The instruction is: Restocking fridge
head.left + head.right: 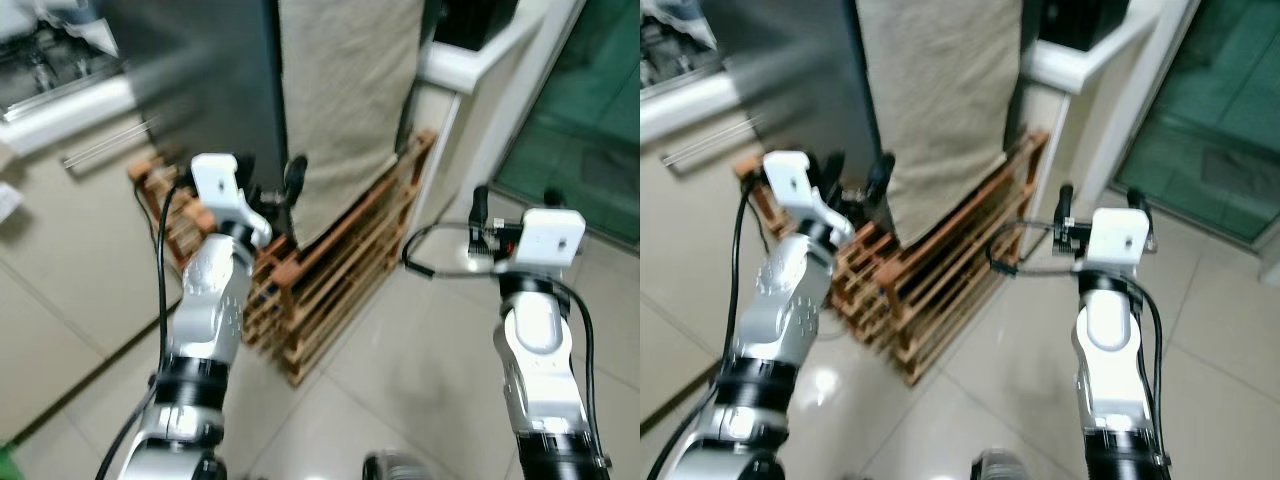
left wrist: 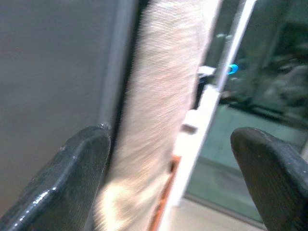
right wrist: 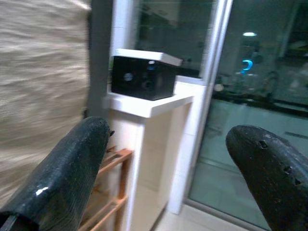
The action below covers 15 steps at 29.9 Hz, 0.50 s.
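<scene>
Both grippers empty, fingers spread wide: left gripper (image 1: 268, 172) nearer the dark upright fridge (image 1: 200, 80) directly ahead, right gripper (image 1: 515, 205) off towards the glass door (image 1: 590, 120).

wooden rack (image 1: 330, 270) and hanging cloth (image 1: 345, 100) ahead, open floor (image 1: 420, 370) right

Both arms raised forward — left gripper (image 1: 270, 180), right gripper (image 1: 512, 200) — jaws spread, empty.

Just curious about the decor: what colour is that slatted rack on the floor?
Reddish-brown wood. The slatted rack shows best in the left eye view.
</scene>
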Motion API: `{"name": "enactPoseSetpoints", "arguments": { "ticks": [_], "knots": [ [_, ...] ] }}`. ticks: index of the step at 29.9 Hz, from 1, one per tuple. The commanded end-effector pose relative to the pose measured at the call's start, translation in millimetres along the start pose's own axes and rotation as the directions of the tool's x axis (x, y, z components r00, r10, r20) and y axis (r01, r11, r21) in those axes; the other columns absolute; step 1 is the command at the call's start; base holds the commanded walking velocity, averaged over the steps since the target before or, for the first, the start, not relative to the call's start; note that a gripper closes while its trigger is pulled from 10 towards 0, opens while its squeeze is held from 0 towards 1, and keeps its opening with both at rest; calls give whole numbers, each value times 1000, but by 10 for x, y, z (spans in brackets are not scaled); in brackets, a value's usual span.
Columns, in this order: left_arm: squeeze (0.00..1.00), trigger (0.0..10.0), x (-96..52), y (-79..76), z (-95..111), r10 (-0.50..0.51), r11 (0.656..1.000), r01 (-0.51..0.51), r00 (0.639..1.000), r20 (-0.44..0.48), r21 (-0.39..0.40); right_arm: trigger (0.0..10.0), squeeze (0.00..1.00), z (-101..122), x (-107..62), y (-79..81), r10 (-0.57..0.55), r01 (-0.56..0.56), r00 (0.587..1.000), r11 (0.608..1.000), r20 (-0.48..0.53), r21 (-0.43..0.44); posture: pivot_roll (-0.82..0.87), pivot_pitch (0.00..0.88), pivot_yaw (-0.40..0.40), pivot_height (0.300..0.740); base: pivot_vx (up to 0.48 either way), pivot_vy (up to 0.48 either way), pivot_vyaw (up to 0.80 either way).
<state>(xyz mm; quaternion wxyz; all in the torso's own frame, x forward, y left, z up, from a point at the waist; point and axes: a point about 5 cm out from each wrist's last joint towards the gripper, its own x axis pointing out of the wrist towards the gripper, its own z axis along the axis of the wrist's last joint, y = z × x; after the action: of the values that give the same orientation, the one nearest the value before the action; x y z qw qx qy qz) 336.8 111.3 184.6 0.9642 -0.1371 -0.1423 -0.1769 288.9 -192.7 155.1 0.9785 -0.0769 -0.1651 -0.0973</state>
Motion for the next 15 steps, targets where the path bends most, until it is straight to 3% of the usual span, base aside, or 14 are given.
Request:
{"name": "enactPoseSetpoints", "arguments": {
  "ticks": [1,3,10,15],
  "knots": [
    [0,10000,12,-36,87,-12,1000,12,999,36,-4,10000,0,15,30,10,-4,4,1000,1000,13,-1,-132,64,40,723,480,0,0],
    [0,10000,-6,-31,146,4,1000,-4,998,57,2,10000,0,46,42,17,0,0,1000,1000,28,-4,-133,60,38,723,422,0,0],
    [0,10000,-73,5,349,-11,999,8,995,96,33,10000,0,140,70,70,32,-31,997,999,72,-12,-113,52,27,723,0,0,0],
    [0,10000,-26,17,498,-38,999,35,994,101,33,10000,0,112,86,128,48,-48,997,999,61,3,-99,60,32,723,0,0,0]
  ]
}}
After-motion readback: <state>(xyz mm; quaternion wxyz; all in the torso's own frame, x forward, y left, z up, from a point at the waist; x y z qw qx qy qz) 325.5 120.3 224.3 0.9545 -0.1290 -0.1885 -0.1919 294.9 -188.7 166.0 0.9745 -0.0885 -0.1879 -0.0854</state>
